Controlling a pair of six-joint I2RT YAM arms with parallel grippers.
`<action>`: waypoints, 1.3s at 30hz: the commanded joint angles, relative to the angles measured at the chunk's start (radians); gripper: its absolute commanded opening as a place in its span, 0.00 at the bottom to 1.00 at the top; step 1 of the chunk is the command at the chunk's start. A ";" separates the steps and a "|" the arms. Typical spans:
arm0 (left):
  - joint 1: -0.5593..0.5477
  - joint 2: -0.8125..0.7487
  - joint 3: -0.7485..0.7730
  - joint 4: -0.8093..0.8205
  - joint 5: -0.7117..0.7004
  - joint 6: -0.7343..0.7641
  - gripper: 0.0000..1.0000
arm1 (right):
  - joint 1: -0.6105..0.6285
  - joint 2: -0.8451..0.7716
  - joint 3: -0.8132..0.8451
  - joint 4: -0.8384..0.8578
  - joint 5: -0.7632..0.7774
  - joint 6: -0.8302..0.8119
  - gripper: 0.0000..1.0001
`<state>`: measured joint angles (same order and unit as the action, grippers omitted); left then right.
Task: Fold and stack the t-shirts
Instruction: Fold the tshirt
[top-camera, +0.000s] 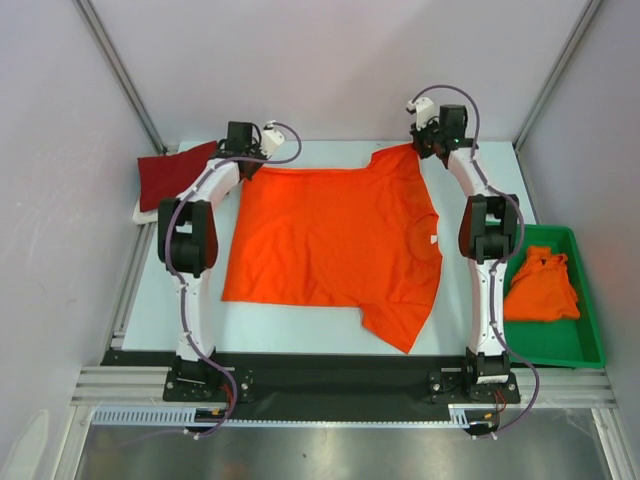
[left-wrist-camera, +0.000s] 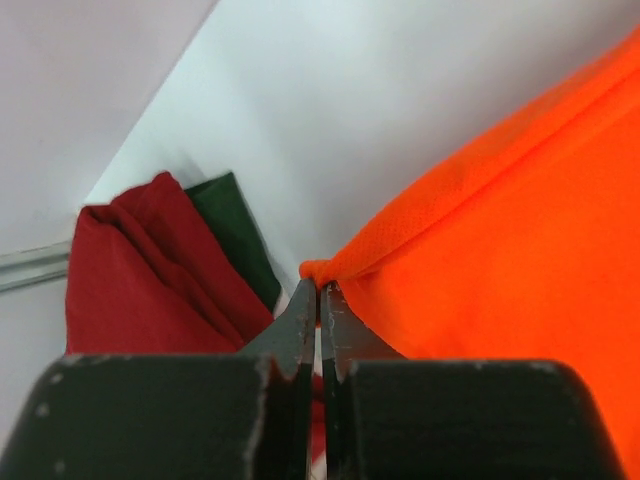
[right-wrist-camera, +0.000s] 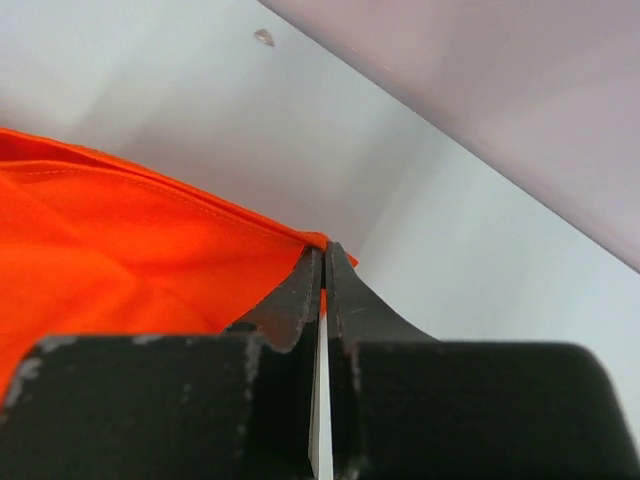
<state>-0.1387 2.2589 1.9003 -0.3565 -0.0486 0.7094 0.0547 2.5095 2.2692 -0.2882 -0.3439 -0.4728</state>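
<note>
A bright orange t-shirt (top-camera: 330, 240) lies spread flat on the pale table, neck to the right. My left gripper (top-camera: 247, 152) is shut on its far left corner; the left wrist view shows the orange cloth (left-wrist-camera: 480, 240) pinched at the fingertips (left-wrist-camera: 300, 310). My right gripper (top-camera: 422, 142) is shut on the far right sleeve tip; the right wrist view shows the orange hem (right-wrist-camera: 150, 230) caught between the fingertips (right-wrist-camera: 345, 285). A folded dark red t-shirt (top-camera: 172, 172) lies on a white one (top-camera: 143, 213) at the far left.
A green plastic bin (top-camera: 580, 345) at the right holds a crumpled orange t-shirt (top-camera: 540, 287). Grey walls close in the back and sides. A dark green cloth (left-wrist-camera: 235, 235) shows beside the red one in the left wrist view.
</note>
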 joint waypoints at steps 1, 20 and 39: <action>0.008 -0.181 -0.132 0.020 0.067 0.042 0.01 | -0.006 -0.173 -0.032 -0.124 -0.044 -0.021 0.00; 0.008 -0.417 -0.477 0.080 0.089 0.052 0.00 | 0.027 -0.655 -0.652 -0.189 -0.096 -0.032 0.00; 0.008 -0.516 -0.638 0.064 0.115 0.024 0.00 | 0.077 -0.911 -0.999 -0.270 -0.116 0.000 0.00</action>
<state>-0.1379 1.8091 1.2884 -0.3000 0.0319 0.7494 0.1165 1.6428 1.3064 -0.5407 -0.4408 -0.4892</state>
